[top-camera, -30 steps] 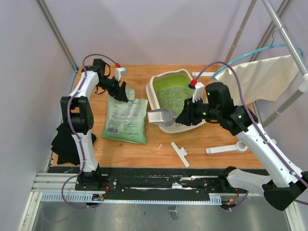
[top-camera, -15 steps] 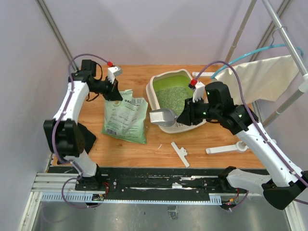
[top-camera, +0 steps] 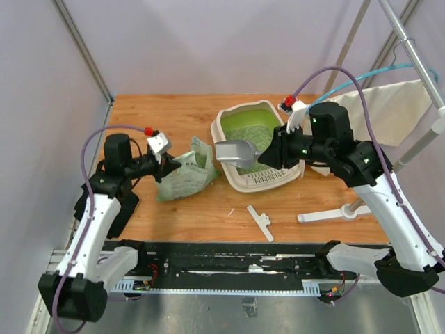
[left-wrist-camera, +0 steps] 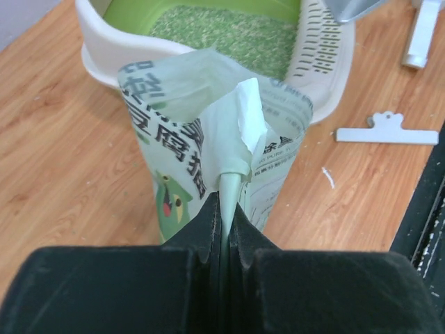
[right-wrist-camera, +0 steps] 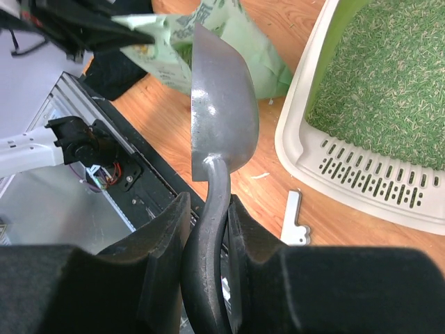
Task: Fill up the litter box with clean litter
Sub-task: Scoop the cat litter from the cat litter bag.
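Metal scoop point(right-wrist-camera: 222, 104), clamped in your right gripper point(right-wrist-camera: 207, 212), is hovering at the litter box point(top-camera: 240, 182) rim; the litter bag point(left-wrist-camera: 201, 132) that your left gripper point(left-wrist-camera: 224, 216) is pinching lies leftward.

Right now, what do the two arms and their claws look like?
Both the left arm and the right arm have white links and black joints. A purple cable runs along each. Each wrist carries a white block with a red cap. The left claw and right claw have black fingers.
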### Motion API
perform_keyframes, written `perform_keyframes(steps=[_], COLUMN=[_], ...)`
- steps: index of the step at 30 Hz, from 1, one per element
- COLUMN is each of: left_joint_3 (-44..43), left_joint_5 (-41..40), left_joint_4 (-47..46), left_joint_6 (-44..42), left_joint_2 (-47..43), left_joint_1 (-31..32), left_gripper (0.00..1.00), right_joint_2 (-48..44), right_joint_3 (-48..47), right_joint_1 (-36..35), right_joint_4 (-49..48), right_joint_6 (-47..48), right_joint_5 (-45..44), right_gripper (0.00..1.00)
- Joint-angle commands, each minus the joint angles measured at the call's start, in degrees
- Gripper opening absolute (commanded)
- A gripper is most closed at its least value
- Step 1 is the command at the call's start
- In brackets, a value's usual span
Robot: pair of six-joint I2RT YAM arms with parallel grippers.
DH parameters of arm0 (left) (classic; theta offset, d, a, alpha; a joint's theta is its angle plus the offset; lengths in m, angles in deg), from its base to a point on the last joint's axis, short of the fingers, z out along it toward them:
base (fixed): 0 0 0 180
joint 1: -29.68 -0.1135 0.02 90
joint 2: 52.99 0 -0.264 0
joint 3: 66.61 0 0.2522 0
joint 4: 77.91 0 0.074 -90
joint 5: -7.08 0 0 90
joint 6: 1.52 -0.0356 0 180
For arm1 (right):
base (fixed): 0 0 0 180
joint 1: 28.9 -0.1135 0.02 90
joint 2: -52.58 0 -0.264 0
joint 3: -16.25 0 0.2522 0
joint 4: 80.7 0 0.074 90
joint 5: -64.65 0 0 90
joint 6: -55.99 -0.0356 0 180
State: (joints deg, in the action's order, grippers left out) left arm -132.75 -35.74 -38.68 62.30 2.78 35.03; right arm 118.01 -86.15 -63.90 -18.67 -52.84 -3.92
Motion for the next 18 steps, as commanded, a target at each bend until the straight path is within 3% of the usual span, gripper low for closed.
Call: perform_keyframes(steps=[1,6,12,18], left_joint_3=[8.33,11.41,12.54,15.7], left_joint_5=[2.48,1.62,-5.01,-1.16], left_joint_4=[-19.57,-17.46,-16.27,-19.3], left_joint_6=[6.05,4.92,3.46,6.61], left_joint_2=[-10.45,-14.2,-19.67,-23.79], left_joint_1=[0.54,0.7,0.76,0.72], left_gripper=[0.0,0.0,0.01,0.01], right_joint_2=[3.76,8.37,12.62,16.48], right_joint_3=[-5.46,-11.56,-18.07,-22.8], right_joint_1=[-0.97,-3.91,-7.5,-8.97], right_joint_4=[4.89,10.4,14.15,14.96], right_joint_6=[0.16,2.52,4.71,6.66], right_joint_5=[-0.83,-6.59,-13.19,-14.2], right_gripper=[0.01,0.01,0.01,0.01])
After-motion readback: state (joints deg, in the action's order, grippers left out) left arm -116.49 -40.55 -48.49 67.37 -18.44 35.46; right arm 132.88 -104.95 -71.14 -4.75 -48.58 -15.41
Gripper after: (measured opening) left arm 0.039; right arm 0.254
